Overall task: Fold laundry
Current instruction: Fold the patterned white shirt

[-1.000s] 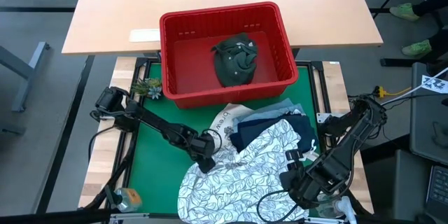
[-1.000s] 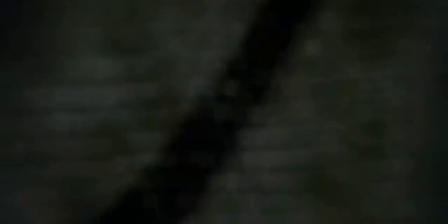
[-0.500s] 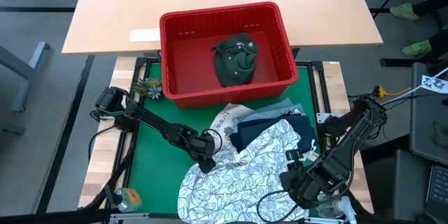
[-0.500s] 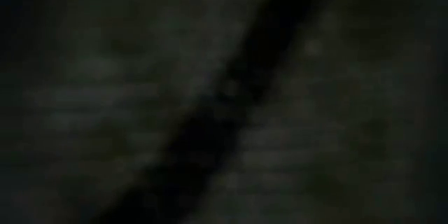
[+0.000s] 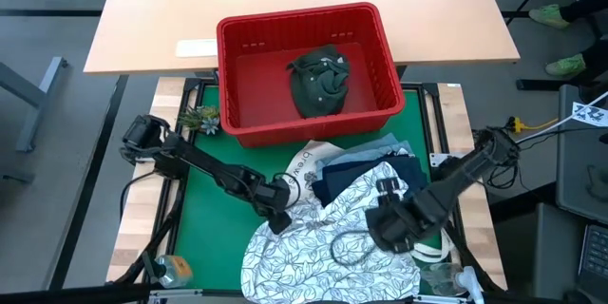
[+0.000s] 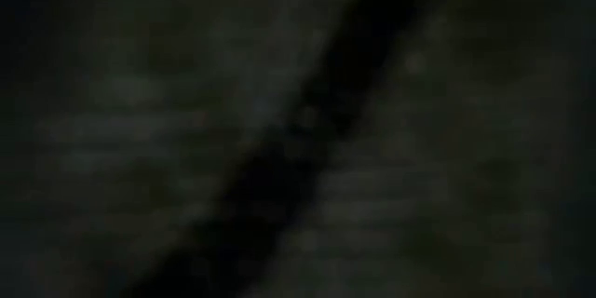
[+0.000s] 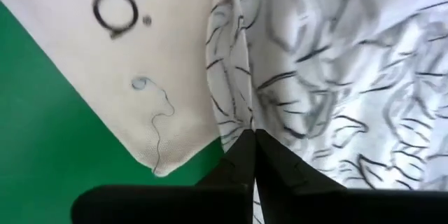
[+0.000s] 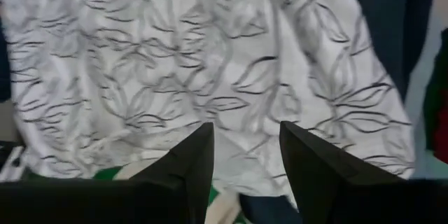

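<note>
Down low, left claw (image 7: pixel 253 140) pinched shut on the leaf-print garment's (image 5: pixel 328 237) edge, right claw (image 8: pixel 245 150) parted, empty, above same cloth.

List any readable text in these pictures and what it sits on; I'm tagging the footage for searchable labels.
"O." or "o.": dark print on the white bag in the left wrist view, the rest of the word cut off.
Dark lettering on the same bag's corner in the high view: too small to read.
White sign with dark marks at the right edge of the high view: unreadable.
Low view: dark, no text.
</note>
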Robot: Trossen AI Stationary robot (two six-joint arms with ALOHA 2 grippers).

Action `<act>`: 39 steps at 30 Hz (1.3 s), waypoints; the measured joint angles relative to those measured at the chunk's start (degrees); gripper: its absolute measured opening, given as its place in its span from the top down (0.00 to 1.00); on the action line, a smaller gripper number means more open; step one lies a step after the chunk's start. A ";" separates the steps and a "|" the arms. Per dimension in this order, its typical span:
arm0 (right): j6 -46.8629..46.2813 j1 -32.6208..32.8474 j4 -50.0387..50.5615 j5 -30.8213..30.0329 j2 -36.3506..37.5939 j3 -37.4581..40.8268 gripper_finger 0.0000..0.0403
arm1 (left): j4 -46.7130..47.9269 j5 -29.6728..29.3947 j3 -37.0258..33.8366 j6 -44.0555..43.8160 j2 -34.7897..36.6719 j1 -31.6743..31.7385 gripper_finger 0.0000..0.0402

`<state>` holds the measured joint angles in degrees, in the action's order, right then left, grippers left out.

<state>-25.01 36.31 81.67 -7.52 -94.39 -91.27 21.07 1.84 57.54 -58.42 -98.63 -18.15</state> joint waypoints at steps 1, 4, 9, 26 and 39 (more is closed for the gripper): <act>0.99 -0.92 -0.03 0.10 0.00 0.45 0.59 | 0.21 -0.64 0.00 0.43 0.91 -0.02 1.00; 2.80 -2.99 -0.47 0.65 0.00 1.84 0.59 | 0.68 -2.35 0.04 0.56 3.29 -0.24 1.00; 3.29 -4.15 -0.53 1.08 0.00 3.35 0.59 | 0.67 -2.33 0.04 0.53 4.02 -0.44 1.00; 4.39 -4.08 -2.56 4.17 0.00 4.40 0.59 | 1.00 -4.19 0.04 2.21 1.26 -0.52 0.80; 5.39 -4.08 -2.66 4.74 0.00 4.40 0.59 | 1.23 -5.30 0.02 2.01 -2.19 2.07 0.53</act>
<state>-19.62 32.23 79.01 -2.79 -94.39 -86.87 22.31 -3.46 57.56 -56.41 -100.82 -16.08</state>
